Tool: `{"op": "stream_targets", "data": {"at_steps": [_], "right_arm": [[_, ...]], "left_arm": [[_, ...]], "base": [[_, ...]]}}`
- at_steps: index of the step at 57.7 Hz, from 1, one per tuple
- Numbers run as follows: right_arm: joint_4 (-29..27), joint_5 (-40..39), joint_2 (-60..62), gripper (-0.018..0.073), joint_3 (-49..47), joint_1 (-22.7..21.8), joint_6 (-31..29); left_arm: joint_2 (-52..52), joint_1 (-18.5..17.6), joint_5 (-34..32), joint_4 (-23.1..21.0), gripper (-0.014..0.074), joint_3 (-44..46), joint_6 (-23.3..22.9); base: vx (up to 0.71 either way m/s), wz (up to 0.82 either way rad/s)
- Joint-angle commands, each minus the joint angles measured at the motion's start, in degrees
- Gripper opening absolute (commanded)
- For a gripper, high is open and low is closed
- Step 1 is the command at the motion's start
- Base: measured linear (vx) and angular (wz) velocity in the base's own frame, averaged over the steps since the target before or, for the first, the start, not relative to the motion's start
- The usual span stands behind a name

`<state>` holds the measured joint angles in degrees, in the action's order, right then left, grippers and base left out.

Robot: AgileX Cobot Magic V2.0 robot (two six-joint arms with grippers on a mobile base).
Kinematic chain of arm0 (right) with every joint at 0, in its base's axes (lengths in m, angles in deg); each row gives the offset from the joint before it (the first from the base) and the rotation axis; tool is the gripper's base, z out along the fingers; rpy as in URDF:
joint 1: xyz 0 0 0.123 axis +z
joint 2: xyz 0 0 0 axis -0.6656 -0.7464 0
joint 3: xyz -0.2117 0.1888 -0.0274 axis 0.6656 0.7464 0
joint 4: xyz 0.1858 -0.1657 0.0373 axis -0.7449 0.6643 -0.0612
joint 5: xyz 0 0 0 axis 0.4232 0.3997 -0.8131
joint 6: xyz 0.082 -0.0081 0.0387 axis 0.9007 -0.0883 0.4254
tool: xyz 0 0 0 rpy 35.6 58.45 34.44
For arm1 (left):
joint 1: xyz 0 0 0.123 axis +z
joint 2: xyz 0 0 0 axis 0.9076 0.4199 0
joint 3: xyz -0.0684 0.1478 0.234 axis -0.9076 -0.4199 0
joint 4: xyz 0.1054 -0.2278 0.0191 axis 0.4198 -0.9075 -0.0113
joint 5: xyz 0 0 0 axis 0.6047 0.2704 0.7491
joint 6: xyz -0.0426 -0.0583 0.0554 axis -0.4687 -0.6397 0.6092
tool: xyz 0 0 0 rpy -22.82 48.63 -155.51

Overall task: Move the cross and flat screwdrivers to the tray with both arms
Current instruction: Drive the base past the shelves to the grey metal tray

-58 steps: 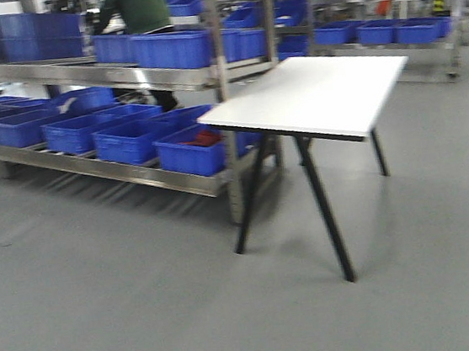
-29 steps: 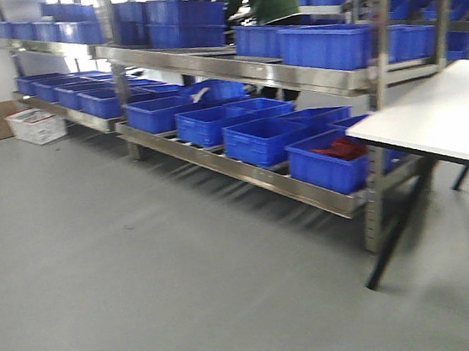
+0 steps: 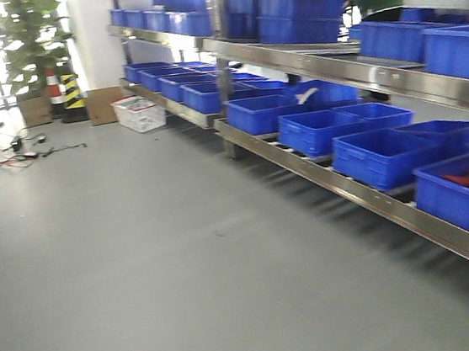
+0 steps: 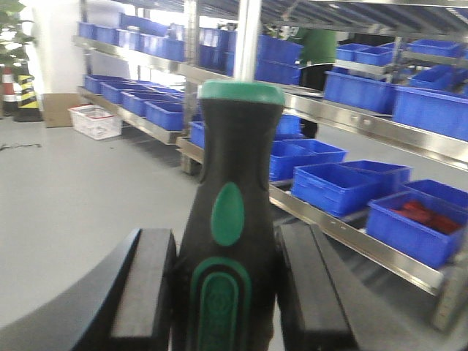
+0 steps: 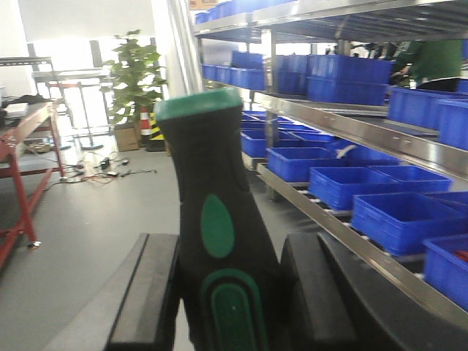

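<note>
In the left wrist view, my left gripper is shut on one screwdriver. Its black-and-green handle stands upright between the two black fingers, and the silver shaft runs up out of the frame. In the right wrist view, my right gripper is shut the same way on the other screwdriver, which leans slightly left with its shaft pointing up. I cannot tell which one is cross and which is flat. The tray is out of view, and neither gripper shows in the front view.
Long steel racks with several blue bins run along the right. A white basket, cardboard box, striped cone and plant stand at the far end. Cables lie on the floor. A red-framed table is on the left.
The front view has swung left along the racks. The white table has passed out of the frame on the right, and the plant, cone and cables have come in.
</note>
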<state>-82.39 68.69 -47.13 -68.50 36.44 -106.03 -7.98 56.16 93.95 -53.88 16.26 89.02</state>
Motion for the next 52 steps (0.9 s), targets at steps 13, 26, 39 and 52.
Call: {"op": "stream_targets", "data": {"at_steps": [13, 26, 39, 52], "right_arm": [[-1.0, -5.3, -0.3, -0.0009, -1.7, -0.1, -0.2], [-1.0, -5.3, -0.4, -0.0009, -1.7, -0.1, -0.2], [-1.0, -5.3, -0.4, -0.0009, -1.7, -0.1, -0.2], [-1.0, -5.3, -0.4, -0.0009, -1.7, -0.1, -0.2]], "left_arm": [[0.1, -0.3, -5.6, -0.3, -0.0004, 1.8, -0.1], [0.1, -0.3, -5.6, -0.3, -0.0004, 1.8, -0.1], [0.1, -0.3, -5.6, -0.3, -0.0004, 1.8, -0.1], [0.1, -0.3, -5.6, -0.3, -0.0004, 1.8, -0.1]], "base": [[0.52, 0.41], [0.53, 0.29], [0.55, 0.17], [0.55, 0.08]]}}
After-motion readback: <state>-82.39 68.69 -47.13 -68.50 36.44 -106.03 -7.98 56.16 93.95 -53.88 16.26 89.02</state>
